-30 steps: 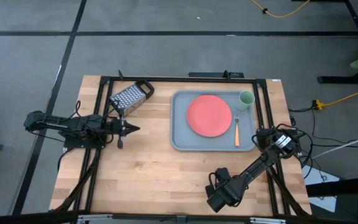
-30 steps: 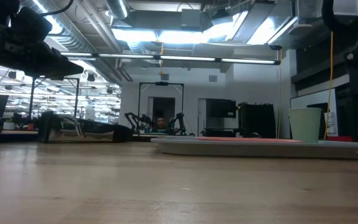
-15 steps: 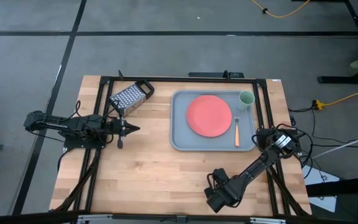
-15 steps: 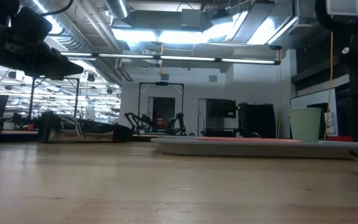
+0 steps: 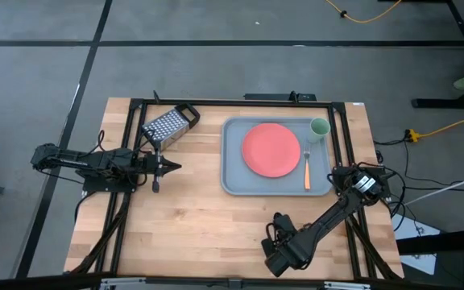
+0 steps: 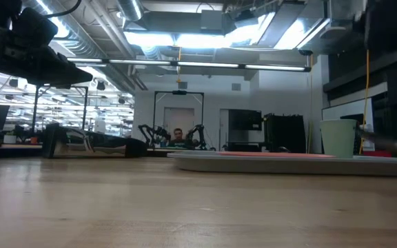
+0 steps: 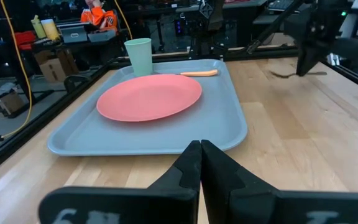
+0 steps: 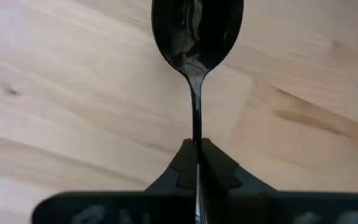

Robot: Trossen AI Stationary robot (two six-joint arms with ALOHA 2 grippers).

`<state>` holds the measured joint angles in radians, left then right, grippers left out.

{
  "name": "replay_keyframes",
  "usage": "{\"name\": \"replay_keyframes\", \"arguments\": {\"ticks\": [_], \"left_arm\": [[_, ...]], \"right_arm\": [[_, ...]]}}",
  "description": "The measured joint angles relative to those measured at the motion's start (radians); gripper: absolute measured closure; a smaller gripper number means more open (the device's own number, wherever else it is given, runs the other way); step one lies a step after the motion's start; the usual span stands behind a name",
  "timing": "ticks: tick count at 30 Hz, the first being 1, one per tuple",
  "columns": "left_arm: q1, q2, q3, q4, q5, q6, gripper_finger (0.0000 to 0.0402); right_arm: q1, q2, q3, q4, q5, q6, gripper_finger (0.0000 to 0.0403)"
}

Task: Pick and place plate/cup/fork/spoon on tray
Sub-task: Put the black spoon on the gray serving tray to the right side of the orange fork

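The grey-blue tray (image 5: pixel 234 181) lies at the table's far right and carries the coral-red plate (image 5: pixel 271 150), the pale green cup (image 5: pixel 319 127) and the orange-handled fork (image 5: pixel 307 171). The dark spoon (image 8: pixel 197 31) is near the table's front edge, right of the middle, with my right gripper (image 5: pixel 279 234) shut on its handle. My left gripper (image 5: pixel 176 167) hovers over the table's left part, shut and holding nothing, pointing at the tray (image 7: pixel 148 140). My right gripper pinches the spoon's thin handle (image 8: pixel 196 127) between its two fingertips, a little behind the bowl. The fingers come from above. The bowl sticks out beyond them, hollow side up. In the low view the spoon (image 6: pixel 393 142) hangs clear of the table.
A metal box grater (image 5: pixel 167 126) lies on its side at the far left of the table, close to my left arm. Bare wood spreads over the middle and the near left. Black frame rails run along the table's edges.
My right gripper has risen a little. In the low view the spoon, which lay on the table at the right, now hangs above it.
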<state>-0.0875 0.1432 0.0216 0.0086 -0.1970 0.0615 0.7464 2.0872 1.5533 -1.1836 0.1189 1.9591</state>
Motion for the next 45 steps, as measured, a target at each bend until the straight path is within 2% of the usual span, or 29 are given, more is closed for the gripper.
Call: {"name": "replay_keyframes", "arguments": {"ticks": [4, 9, 14, 17, 20, 24, 29, 33, 37, 41, 45], "left_arm": [[0.0, 0.0, 0.0, 0.0, 0.0, 0.0, 0.0401], [0.0, 0.0, 0.0, 0.0, 0.0, 0.0, 0.0401], [0.0, 0.0, 0.0, 0.0, 0.0, 0.0, 0.0401], [0.0, 0.0, 0.0, 0.0, 0.0, 0.0, 0.0401], [0.0, 0.0, 0.0, 0.0, 0.0, 0.0, 0.0401], [0.0, 0.0, 0.0, 0.0, 0.0, 0.0, 0.0401], [0.0, 0.0, 0.0, 0.0, 0.0, 0.0, 0.0401], [0.0, 0.0, 0.0, 0.0, 0.0, 0.0, 0.0401], [0.0, 0.0, 0.0, 0.0, 0.0, 0.0, 0.0401], [0.0, 0.0, 0.0, 0.0, 0.0, 0.0, 0.0401], [0.0, 0.0, 0.0, 0.0, 0.0, 0.0, 0.0401]], "right_arm": [[-0.002, -0.004, 0.08, -0.136, 0.029, 0.021, 0.0401], [-0.029, -0.006, 0.174, -0.402, 0.043, 0.074, 0.0401], [-0.075, -0.087, 0.123, -0.387, 0.174, 0.023, 0.0402], [-0.115, -0.165, 0.009, -0.39, 0.203, -0.002, 0.0402], [-0.151, -0.276, -0.137, -0.387, 0.176, 0.002, 0.0402], [-0.169, -0.446, -0.359, -0.329, 0.155, 0.093, 0.0402], [-0.176, -0.634, -0.63, -0.08, 0.156, 0.21, 0.0402], [-0.226, -0.706, -0.792, 0.093, 0.141, 0.181, 0.0402], [-0.305, -0.746, -0.838, 0.112, 0.152, 0.087, 0.0402], [-0.396, -0.798, -0.819, 0.04, 0.152, -0.034, 0.0402], [-0.493, -0.854, -0.806, -0.054, 0.153, -0.075, 0.0402]]}}
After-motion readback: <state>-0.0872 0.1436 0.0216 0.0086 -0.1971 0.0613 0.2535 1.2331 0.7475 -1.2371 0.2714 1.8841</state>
